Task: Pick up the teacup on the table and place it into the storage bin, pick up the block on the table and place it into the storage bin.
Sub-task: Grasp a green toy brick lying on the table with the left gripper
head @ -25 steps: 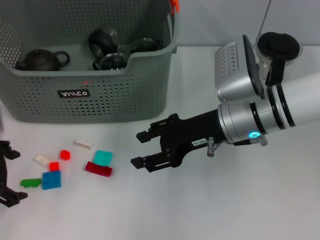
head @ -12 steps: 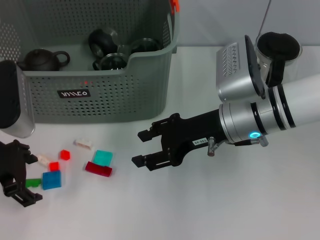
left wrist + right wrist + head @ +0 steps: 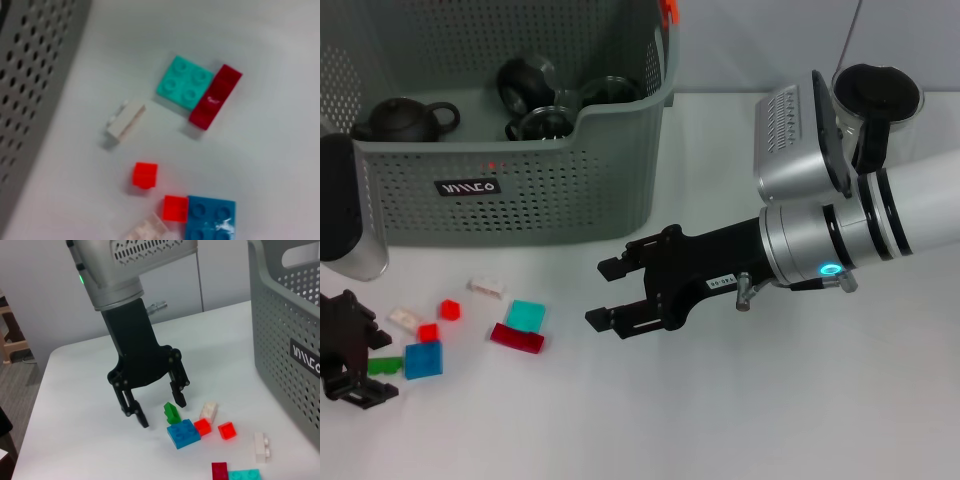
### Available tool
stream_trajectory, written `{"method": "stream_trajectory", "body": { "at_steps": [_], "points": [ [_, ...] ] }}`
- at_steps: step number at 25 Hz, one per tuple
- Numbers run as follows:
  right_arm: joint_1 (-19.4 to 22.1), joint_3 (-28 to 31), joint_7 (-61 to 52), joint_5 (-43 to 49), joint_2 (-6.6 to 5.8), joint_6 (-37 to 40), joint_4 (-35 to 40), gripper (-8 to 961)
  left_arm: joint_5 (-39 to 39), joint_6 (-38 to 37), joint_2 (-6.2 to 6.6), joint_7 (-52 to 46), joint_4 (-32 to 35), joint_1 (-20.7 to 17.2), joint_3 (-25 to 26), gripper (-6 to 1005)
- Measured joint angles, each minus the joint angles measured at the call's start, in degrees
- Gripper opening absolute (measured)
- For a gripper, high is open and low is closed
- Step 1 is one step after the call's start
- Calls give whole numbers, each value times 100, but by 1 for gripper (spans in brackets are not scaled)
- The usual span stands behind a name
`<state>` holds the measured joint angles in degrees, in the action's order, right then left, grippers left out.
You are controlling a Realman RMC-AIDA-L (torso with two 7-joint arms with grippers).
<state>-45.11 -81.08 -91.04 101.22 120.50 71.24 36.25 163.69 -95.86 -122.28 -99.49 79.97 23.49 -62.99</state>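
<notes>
Loose blocks lie on the white table in front of the storage bin (image 3: 560,190): a blue block (image 3: 423,359), a green one (image 3: 386,365), a teal plate (image 3: 526,315), a dark red bar (image 3: 517,338), small red ones (image 3: 450,309) and white ones (image 3: 486,286). My left gripper (image 3: 360,352) is open at the far left, its fingers straddling the green block (image 3: 171,414). My right gripper (image 3: 600,294) hangs open right of the blocks, holding nothing. Dark and glass teacups (image 3: 525,80) sit inside the bin; no teacup shows on the table.
A dark teapot (image 3: 405,118) rests in the bin's left part. A glass jug with a black top (image 3: 875,95) stands at the back right behind my right arm. The bin's perforated wall (image 3: 30,75) runs close beside the blocks.
My left arm came in from the left edge toward the blocks, then slid back slightly left. My right arm has hardly moved.
</notes>
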Motion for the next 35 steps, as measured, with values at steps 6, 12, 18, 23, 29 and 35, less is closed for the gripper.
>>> {"method": "stream_trajectory", "body": {
  "at_steps": [6, 12, 18, 23, 29, 35],
  "points": [
    [3, -3, 3, 3, 6, -4, -54, 687, 5, 251, 35, -6, -231, 21, -3, 561],
    [3, -4, 6, 3, 10, -6, -62, 686, 5, 353, 53, -8, -310, 30, -3, 483],
    [3, -4, 7, 3, 17, -6, -62, 686, 5, 432, 63, -9, -382, 32, -3, 480],
    [3, -4, 10, 3, 18, -5, -62, 686, 5, 508, 107, -9, -534, 68, 1, 479],
    [3, -4, 15, 3, 18, -5, -58, 687, 5, 599, 123, -12, -643, 107, 11, 474],
    [3, -4, 16, 3, 18, -12, -57, 687, 5, 647, 148, -19, -702, 123, 8, 379]
  ]
}}
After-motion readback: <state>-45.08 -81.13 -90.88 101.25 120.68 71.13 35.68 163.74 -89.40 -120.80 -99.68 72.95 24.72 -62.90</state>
